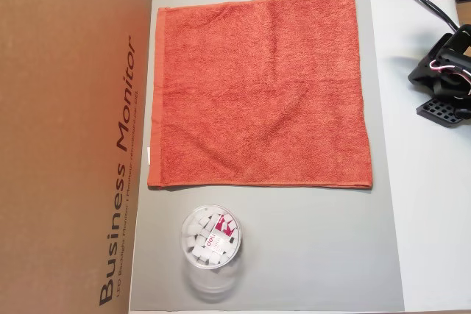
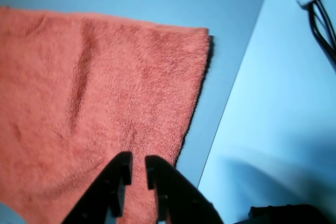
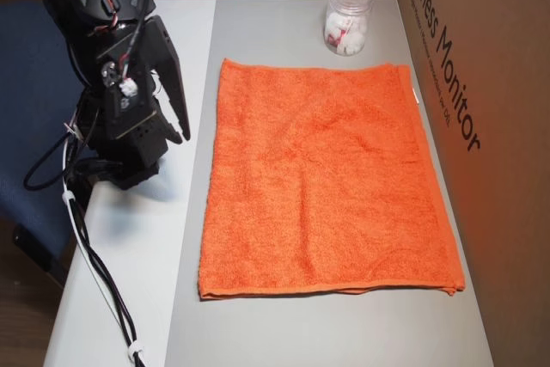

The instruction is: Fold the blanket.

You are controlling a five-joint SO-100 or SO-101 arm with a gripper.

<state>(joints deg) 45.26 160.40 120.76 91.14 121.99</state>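
— Where does the blanket (image 1: 259, 93) lie just now?

— Flat and already folded in half on the grey mat (image 1: 309, 255) on the table (image 3: 129, 247). In an overhead view the clear tub (image 1: 210, 238) stands just off one hemmed edge, and the cardboard box (image 1: 66, 108) runs along the side with the small white tag (image 1: 148, 155).

— And the hand?

— The hand (image 2: 135, 170) carries nothing — its two black fingers stand a narrow gap apart, nearly closed. In the wrist view they hang over the cloth close to its free edge, near one corner (image 2: 202, 32). In an overhead view the arm (image 3: 129, 92) stands on the white table beside the mat, opposite the box.

— So which way does the cloth run from it?

— Away from the arm, toward the box. The blanket is roughly square, so no long axis really decides it; what matters, I'd judge, is that the edge nearest the arm is the one within easy reach.

— Meaning?

— The likely move is to pinch that near edge or corner and carry it across toward the box side — the hand would have to open wider first.
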